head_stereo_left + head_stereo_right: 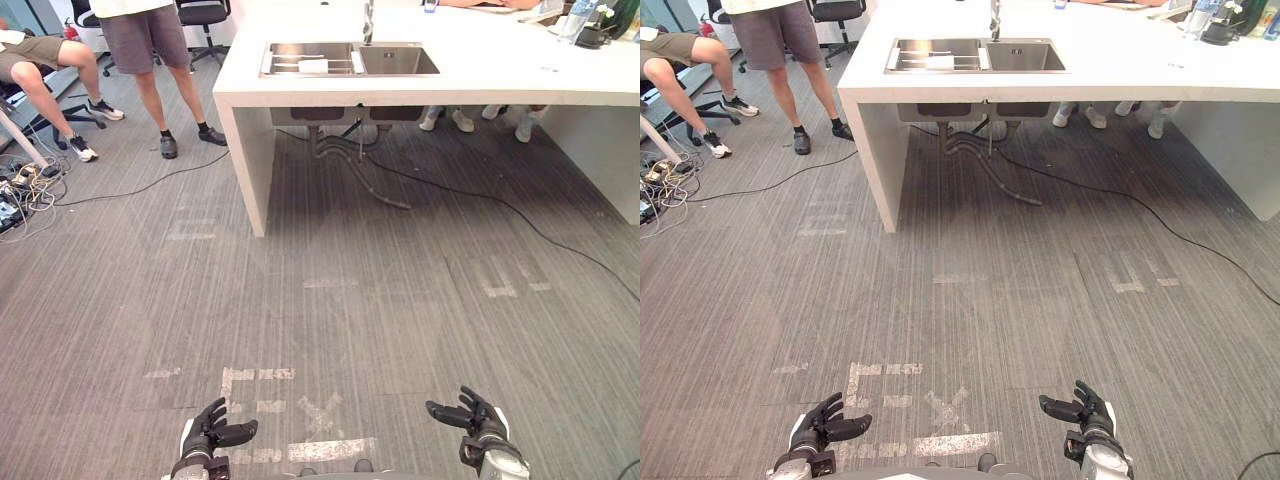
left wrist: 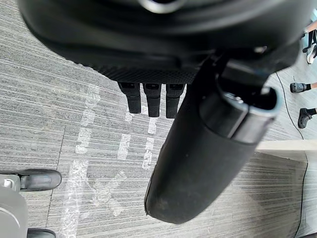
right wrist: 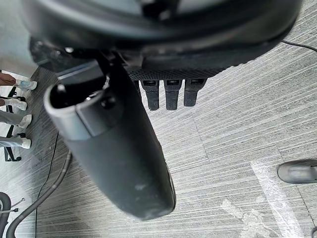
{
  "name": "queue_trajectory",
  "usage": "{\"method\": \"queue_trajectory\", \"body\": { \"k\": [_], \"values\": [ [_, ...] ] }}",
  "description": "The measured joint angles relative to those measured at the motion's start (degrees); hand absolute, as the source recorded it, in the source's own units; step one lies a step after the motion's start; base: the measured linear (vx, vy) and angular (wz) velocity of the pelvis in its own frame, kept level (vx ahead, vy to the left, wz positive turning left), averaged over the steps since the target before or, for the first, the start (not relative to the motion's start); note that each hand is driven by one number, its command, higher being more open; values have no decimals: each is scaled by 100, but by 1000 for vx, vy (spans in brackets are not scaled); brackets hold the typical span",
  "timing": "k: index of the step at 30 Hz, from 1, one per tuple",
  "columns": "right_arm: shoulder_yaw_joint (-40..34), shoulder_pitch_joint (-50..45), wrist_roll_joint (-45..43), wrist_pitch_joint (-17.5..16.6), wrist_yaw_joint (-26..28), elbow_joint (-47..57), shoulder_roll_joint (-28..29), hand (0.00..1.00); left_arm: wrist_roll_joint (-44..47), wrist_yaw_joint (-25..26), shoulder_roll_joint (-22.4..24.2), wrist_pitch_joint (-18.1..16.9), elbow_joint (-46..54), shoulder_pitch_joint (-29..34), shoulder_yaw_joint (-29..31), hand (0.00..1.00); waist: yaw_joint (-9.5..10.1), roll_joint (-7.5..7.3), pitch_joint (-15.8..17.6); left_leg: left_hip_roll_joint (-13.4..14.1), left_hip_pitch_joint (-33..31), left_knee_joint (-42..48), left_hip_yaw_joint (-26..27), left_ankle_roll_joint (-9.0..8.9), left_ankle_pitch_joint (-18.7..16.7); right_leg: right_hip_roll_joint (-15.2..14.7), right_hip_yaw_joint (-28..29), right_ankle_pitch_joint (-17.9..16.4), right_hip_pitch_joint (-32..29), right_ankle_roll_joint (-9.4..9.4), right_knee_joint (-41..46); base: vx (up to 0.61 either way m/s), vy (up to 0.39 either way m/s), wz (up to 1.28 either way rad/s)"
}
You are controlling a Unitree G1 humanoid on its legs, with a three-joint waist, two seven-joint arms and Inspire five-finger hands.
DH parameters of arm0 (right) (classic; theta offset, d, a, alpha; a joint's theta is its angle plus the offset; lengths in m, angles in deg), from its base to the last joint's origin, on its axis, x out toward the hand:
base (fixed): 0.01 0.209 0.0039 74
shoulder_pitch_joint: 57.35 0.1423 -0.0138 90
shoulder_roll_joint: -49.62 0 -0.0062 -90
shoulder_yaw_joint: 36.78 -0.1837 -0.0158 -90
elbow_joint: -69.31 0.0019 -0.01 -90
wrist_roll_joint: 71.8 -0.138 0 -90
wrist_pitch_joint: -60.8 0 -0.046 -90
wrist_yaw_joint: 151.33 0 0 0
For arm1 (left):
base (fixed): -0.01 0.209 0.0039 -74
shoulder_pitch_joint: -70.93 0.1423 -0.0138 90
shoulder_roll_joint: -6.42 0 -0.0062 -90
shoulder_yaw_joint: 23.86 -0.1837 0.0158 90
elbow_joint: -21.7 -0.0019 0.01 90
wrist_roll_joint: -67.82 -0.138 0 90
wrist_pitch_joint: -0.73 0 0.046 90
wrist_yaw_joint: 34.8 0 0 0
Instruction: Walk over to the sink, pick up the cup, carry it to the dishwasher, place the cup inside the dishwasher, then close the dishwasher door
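Left hand (image 1: 212,430) and right hand (image 1: 472,415) hang low in left eye view, both relaxed, empty, over grey floor (image 1: 400,300) with white tape marks (image 1: 300,412). Sink (image 1: 350,58) sits in white counter (image 1: 500,75), well apart from both hands. White item (image 1: 313,66) lies in sink's left basin; cannot tell if it is the cup. Tap (image 1: 368,20) stands behind the sink. Standing person (image 1: 150,40) is left of counter, seated person (image 1: 40,60) further left. Right eye view: same layout. Left wrist view: fingers (image 2: 151,99) straight, thumb (image 2: 198,163) out, nothing held, tape below. Right wrist view: right fingers (image 3: 171,94) straight, nothing held, floor with white tape marks below.
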Motion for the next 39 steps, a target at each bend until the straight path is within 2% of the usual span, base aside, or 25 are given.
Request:
{"method": "queue_trajectory", "body": {
  "k": [5,8,11,13,14,15,16,17,20,21,22,23,24,25,26,27,28,29,30,31,33,34,36,38,39],
  "values": [
    [6,72,3,21,-1,3,-11,90,8,2,-4,0,34,-1,0,90,7,-8,8,-1,-20,-10,71,-5,-13,0,52,0,-46,0,3,11,9,-7],
    [7,131,28,23,-4,29,-41,90,14,4,-3,0,99,-6,-3,90,22,-4,21,11,-130,141,114,36,-147,6,114,-18,-128,7,22,14,20,-8],
    [5,230,47,23,-16,50,-118,90,18,14,0,-1,320,11,-10,90,37,17,120,40,-422,624,188,120,-506,-22,148,-521,-557,89,813,16,31,-10],
    [5,225,50,37,-23,50,-156,90,25,70,-9,1,357,25,-29,90,41,-33,195,-42,-473,994,284,184,-825,-233,70,-1165,-969,265,2006,73,49,-4],
    [6,223,50,42,-23,49,-173,90,29,98,-8,1,356,27,-68,90,39,-21,205,-56,-460,1039,294,218,-890,-288,3,-1242,-1089,343,2310,139,67,-3],
    [6,224,50,45,-27,51,-187,90,53,119,-18,1,363,9,-138,90,32,12,234,-70,-386,1054,273,255,-959,-388,-161,-1313,-1388,456,3039,140,44,2],
    [8,223,50,52,-28,49,-180,90,70,123,-27,1,367,-17,-155,90,18,22,272,-74,-312,1040,227,321,-953,-444,-258,-1377,-1575,469,3435,295,28,21],
    [30,189,49,102,-17,38,-174,90,149,142,-85,2,380,-56,-234,90,-16,33,313,-69,-115,963,113,339,-1002,-524,-504,-1523,-1760,379,3842,303,3,29],
    [59,249,47,111,-18,33,-232,90,252,236,-89,1,449,-232,-237,90,-139,124,420,110,208,674,-174,282,-1036,-439,-817,-1616,-2150,220,3515,360,-54,48],
    [74,306,48,111,-18,33,-284,90,276,248,-77,1,448,-361,-237,90,-174,230,546,255,357,564,-272,239,-1040,-329,-900,-1571,-2285,187,3211,397,-120,54],
    [101,348,47,111,-18,35,-365,90,280,247,-58,-1,448,-503,-240,90,-184,348,635,445,506,430,-350,136,-1038,-222,-963,-1300,-2525,234,2656,398,-120,46],
    [120,356,46,109,-20,38,-388,90,280,249,-62,-6,450,-558,-241,90,-201,360,644,502,552,393,-403,98,-1043,-215,-957,-1056,-2646,259,2309,433,-127,51],
    [128,354,44,104,-23,54,-403,90,280,260,-85,-25,452,-650,-242,90,-237,299,662,536,677,374,-503,-61,-1114,-247,-886,-484,-2782,258,1589,614,-213,59],
    [186,314,44,104,-34,56,-401,90,280,297,-137,-56,452,-650,-253,90,-283,108,643,490,912,452,-587,-380,-1309,-377,-706,49,-2858,209,1162,660,-253,59],
    [222,278,44,105,-35,52,-406,90,279,317,-137,-55,425,-627,-252,90,-296,49,632,488,1004,576,-616,-503,-1402,-422,-679,535,-2858,1,1319,591,-251,47],
    [226,252,44,105,-38,48,-403,90,279,338,-101,-54,395,-618,-248,90,-319,47,617,564,1013,921,-639,-620,-1475,-448,-701,833,-2868,-269,1654,603,-317,28],
    [230,273,41,105,-49,28,-378,90,280,346,6,-56,383,-590,-231,90,-306,230,624,819,547,2157,-608,-818,-1351,-221,-847,388,-2708,-389,1842,594,-335,21],
    [233,284,41,105,-49,31,-342,90,280,346,33,-57,398,-590,-214,90,-304,269,646,936,278,2844,-586,-925,-1136,-110,-901,293,-2526,-472,1793,737,-421,10],
    [243,289,22,105,-50,34,-278,90,285,344,86,-55,439,-550,-162,90,-271,324,679,1149,-137,3978,-593,-1015,-629,78,-947,218,-2159,-594,1581,637,-342,-2],
    [282,278,-12,103,-60,53,-163,90,320,344,160,-54,569,-460,-63,90,-222,337,696,1439,-596,5289,-527,-1106,-491,349,-962,140,-1602,-666,1272,630,-321,-9],
    [348,161,-59,58,-91,307,9,90,398,344,225,-33,942,-299,-86,90,-84,253,759,1838,-1189,6537,-125,-1005,-549,569,-889,-44,-787,-797,902,558,-283,-17],
    [350,88,-178,9,-135,526,103,90,413,342,274,-17,1267,-245,-155,90,4,165,793,1929,-1596,6782,154,-907,-608,585,-799,-180,-412,-883,714,508,-266,-16],
    [350,88,-244,-59,-139,682,130,90,470,357,332,-11,1943,-195,-302,90,71,125,798,1917,-2300,6481,450,-796,-695,586,-733,-286,-18,-769,442,473,-189,-7],
    [347,96,-249,-58,-150,696,119,90,518,377,346,-14,2667,-196,-448,90,167,93,818,1661,-2698,5390,660,-702,-786,546,-663,-378,304,-688,244,473,-80,-10],
    [350,96,-249,-58,-156,669,108,90,519,426,360,-22,3178,-195,-523,90,229,26,858,1303,-2724,4121,632,-697,-758,448,-575,-508,473,-631,204,475,26,-23]
  ]
}}
